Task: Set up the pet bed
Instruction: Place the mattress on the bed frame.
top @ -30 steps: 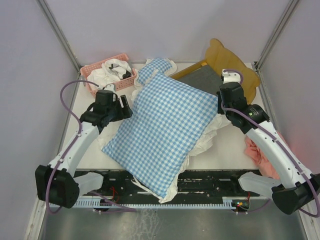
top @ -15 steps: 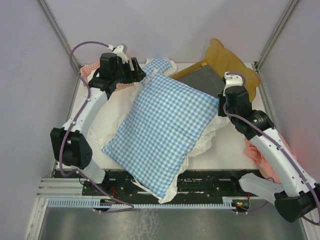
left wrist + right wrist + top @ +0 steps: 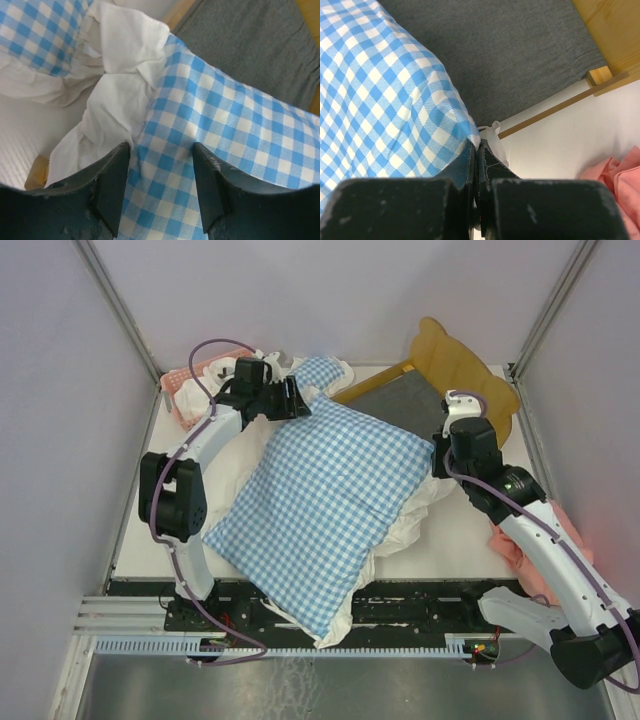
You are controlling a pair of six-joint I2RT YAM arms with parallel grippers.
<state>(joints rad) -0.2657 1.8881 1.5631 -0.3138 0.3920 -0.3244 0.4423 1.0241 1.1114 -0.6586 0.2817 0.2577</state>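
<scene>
The pet bed (image 3: 455, 360), light wood with a wavy headboard and a dark grey base (image 3: 400, 400), lies at the back right, its near part covered by the big blue-white gingham cushion (image 3: 330, 500). My left gripper (image 3: 297, 400) is open above the cushion's far left corner; in the left wrist view (image 3: 161, 170) the jaws straddle gingham cloth (image 3: 240, 145) beside its white ruffle (image 3: 120, 85). My right gripper (image 3: 440, 462) is shut on the cushion's right corner (image 3: 445, 120), seen in the right wrist view (image 3: 476, 150), over the grey base (image 3: 510, 50).
A small gingham pillow (image 3: 315, 370) lies at the back by the left gripper. A pink basket (image 3: 185, 390) holding white cloth stands at the back left. A pink cloth (image 3: 520, 540) lies by the right wall. Enclosure walls stand close on both sides.
My left arm has swung from the cushion's left side, past the basket, to the cushion's far left corner. The right gripper has kept hold of the right corner and barely moved.
</scene>
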